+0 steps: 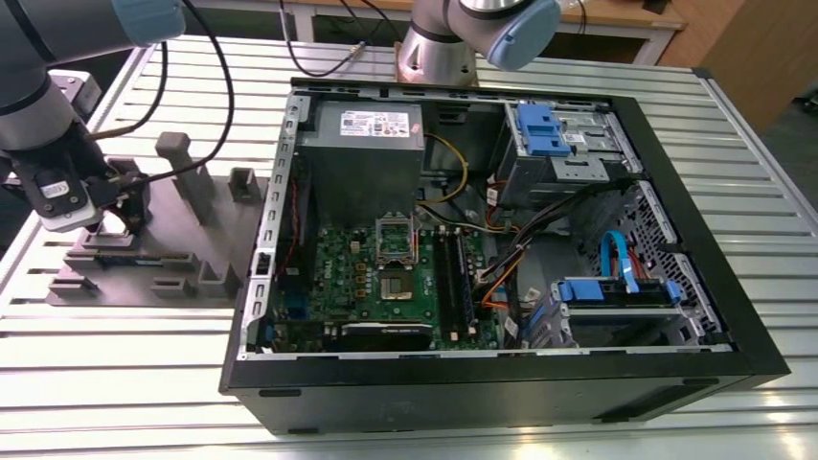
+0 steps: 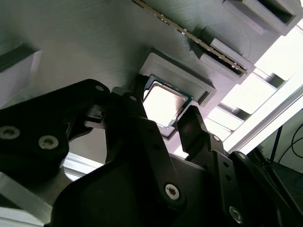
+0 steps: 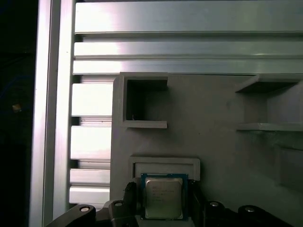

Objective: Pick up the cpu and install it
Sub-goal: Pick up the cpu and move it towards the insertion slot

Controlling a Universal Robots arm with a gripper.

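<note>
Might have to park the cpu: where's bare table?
Bare table slats at the exterior view's lower left, bordered by the grey fixture and the computer case. Crowded: the fixture around the gripper and cpu, and cables inside the case.

My exterior view looks down from high and well back on the gripper (image 1: 110, 222) and the computer case (image 1: 511, 388) off to its side. Both wrist views ride close behind the gripper, sharing the cpu (image 3: 163, 197) just ahead of it.

A robotics lab bench: slatted aluminium table (image 1: 511, 436) (open computer case (image 1: 715, 326) on top).
</note>
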